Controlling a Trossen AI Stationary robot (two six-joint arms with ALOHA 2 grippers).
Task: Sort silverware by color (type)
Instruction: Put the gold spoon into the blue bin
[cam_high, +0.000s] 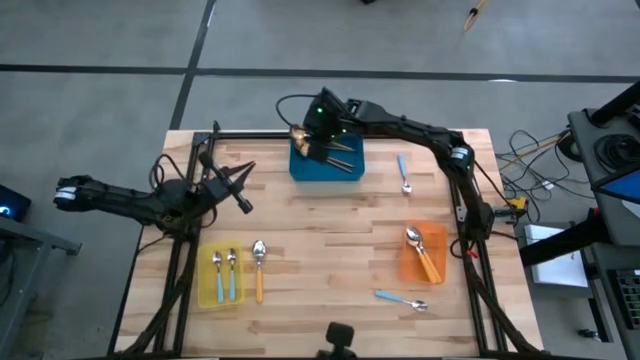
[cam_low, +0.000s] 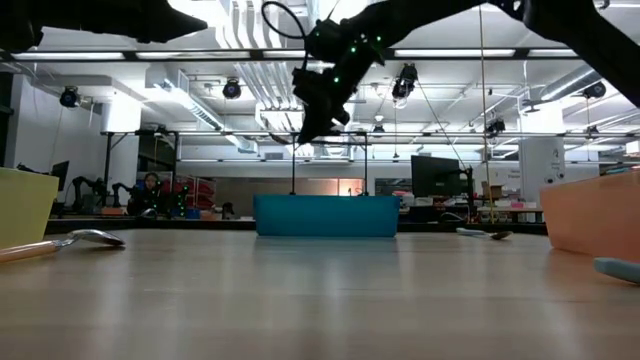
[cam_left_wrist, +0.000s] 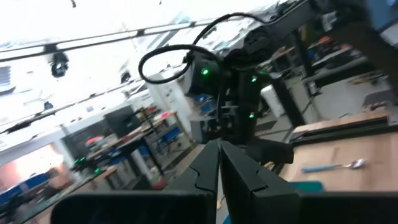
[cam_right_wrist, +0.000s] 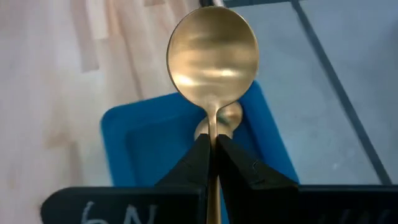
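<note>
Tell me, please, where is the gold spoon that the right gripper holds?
The gold spoon is pinched in the right gripper, hanging above the blue bin at the table's far edge in the high view, where another gold spoon already lies.

gold spoon (cam_right_wrist: 212, 55) | gripped above blue bin (cam_high: 310, 168) | other spoons scattered, some binned

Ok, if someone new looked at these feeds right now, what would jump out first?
The gold spoon pinched in the right gripper, held above the blue bin at the table's far edge, where more gold spoons already lie. Then the sorting itself: the orange bin on the right holds orange-handled spoons, while the yellow bin front-left holds blue-handled ones. The left gripper waits shut over the left side.
</note>
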